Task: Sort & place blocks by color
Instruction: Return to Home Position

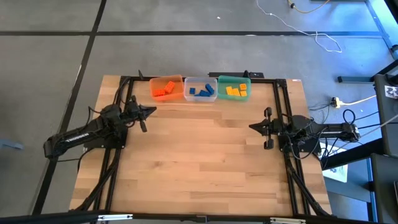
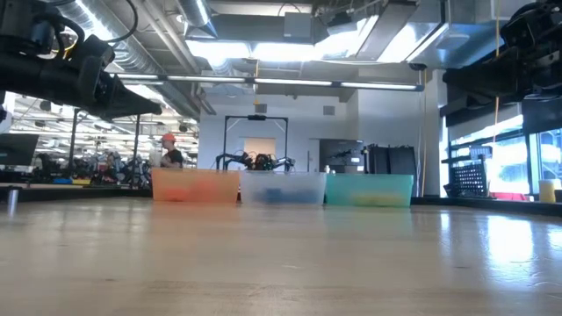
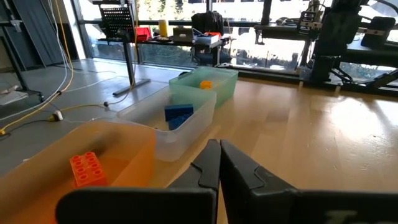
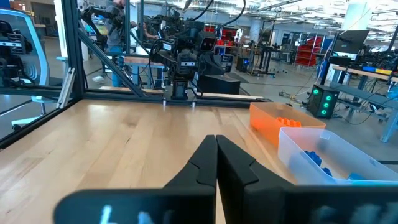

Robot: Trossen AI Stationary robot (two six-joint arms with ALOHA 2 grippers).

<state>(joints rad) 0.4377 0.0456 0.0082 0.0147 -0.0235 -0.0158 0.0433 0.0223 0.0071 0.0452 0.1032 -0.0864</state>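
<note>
**Bricks all binned, both my arms parked at the sides**

Table point(image 1: 205, 162): bare wood across the middle, and I can see no loose brick on it.

My left gripper point(image 1: 151, 111) is at the left side, near the orange tub and pointing inward. Its fingers are together with nothing between them. My right gripper point(image 1: 253, 127) is at the right side, pointing inward toward the left one and well apart from it. Its fingers are together too, and empty. The low view shows both arms up off the boards. I judge this a rest pose: raised and off to the sides so the work area and tubs are unobstructed, pinched because there is nothing to carry.

Three tubs stand in a row at the far edge, side by side, touching or nearly so: orange tub point(image 1: 168, 78), clear tub point(image 1: 200, 79) in the middle, green tub point(image 1: 234, 78). That gives one bin per colour.

Orange bricks point(image 1: 163, 90) lie in the orange tub, blue bricks point(image 1: 200, 92) in the clear one, yellow bricks point(image 1: 236, 91) in the green one. I can make out no mixed colours, and there are a few bricks in each tub. Judgement: the sorting is finished, and the arms are already settled.
</note>
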